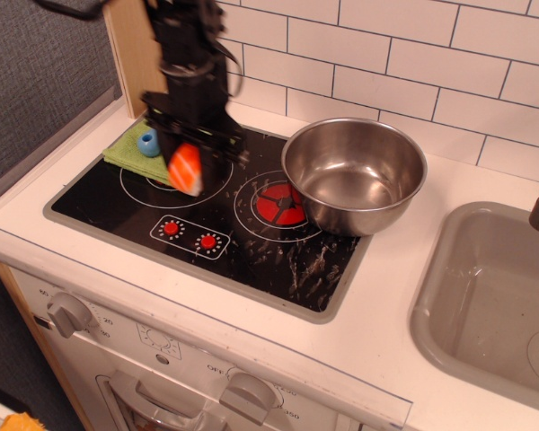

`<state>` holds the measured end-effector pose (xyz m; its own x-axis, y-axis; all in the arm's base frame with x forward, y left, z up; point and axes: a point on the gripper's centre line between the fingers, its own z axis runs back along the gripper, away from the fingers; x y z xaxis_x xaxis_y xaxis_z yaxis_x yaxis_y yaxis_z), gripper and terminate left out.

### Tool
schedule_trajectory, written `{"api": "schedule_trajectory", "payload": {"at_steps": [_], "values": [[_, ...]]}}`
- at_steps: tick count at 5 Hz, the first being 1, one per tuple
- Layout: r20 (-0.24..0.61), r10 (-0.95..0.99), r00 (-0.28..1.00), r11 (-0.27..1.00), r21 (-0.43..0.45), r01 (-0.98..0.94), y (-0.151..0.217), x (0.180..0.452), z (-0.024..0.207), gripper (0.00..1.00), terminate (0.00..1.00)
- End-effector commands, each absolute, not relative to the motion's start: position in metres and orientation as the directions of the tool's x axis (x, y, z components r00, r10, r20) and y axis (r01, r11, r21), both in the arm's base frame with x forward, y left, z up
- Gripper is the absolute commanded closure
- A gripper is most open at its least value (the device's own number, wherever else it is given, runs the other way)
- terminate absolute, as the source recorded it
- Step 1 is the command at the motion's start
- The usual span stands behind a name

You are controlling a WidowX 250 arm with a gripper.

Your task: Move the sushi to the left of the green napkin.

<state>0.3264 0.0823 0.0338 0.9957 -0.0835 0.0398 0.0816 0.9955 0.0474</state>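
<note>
We are gripping the sushi [186, 168] with our end effector [190, 162] clamped on it, above the left burner [175, 175]. The green napkin [130, 149] is lying just left, partly hidden.

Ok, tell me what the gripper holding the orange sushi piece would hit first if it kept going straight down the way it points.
Most likely the black glass stovetop, on the left burner ring just right of the light-green terry napkin. The gripper, shut on the orange-and-white toy sushi, points downward; the sushi would touch first. Depth is uncertain from this single view.
</note>
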Motion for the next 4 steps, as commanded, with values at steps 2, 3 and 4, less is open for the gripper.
{"api": "schedule_trajectory", "payload": {"at_steps": [2, 3, 4], "values": [[0.035, -0.067, 0.997, 0.994, 0.087, 0.063, 0.0633, 0.3636, 0.0221, 1.00, 0.00], [0.059, -0.072, 0.996, 0.994, 0.091, 0.067, 0.0614, 0.3645, 0.0262, 1.00, 0.00], [0.065, -0.073, 0.995, 0.995, 0.078, 0.068, 0.0606, 0.3648, 0.0276, 1.00, 0.00]]}}
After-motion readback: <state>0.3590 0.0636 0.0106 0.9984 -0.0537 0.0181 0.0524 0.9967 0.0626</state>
